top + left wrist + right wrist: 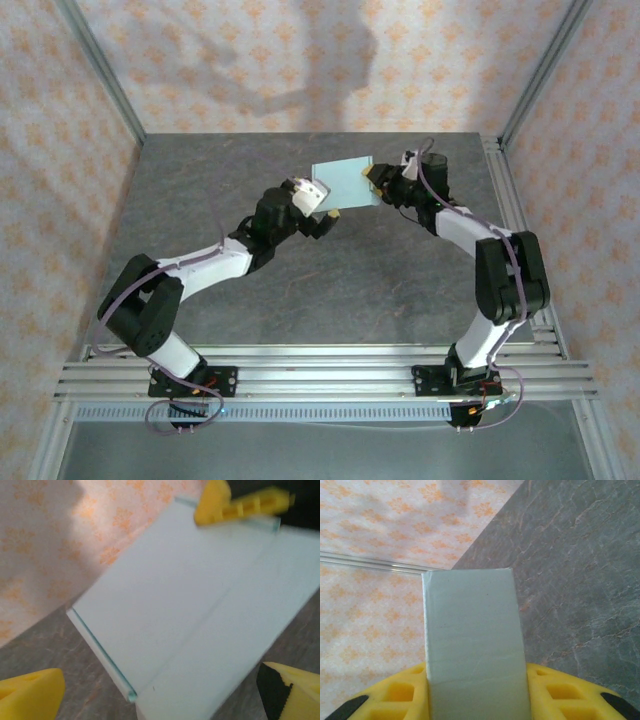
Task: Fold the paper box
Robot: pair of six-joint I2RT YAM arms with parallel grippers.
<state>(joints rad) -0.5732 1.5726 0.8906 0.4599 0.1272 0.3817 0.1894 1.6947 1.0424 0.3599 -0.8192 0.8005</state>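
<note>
The paper box [345, 184] is a flat pale mint-blue rectangle held up above the grey table, near the back middle. My right gripper [381, 180] is shut on its right edge. In the right wrist view the box [472, 635] stands clamped between the yellow fingers [395, 695]. My left gripper [318, 205] is at the box's lower left corner, open. In the left wrist view its yellow fingertips [30, 697] stand wide apart on either side of the box [190, 595] without touching it, and the right gripper's yellow finger [240, 505] pinches the far edge.
The grey stone-patterned table [300, 290] lies below both arms. Patterned walls and a metal frame post [100, 65] close in the back and sides. Aluminium rails [320, 375] carry the arm bases at the near edge.
</note>
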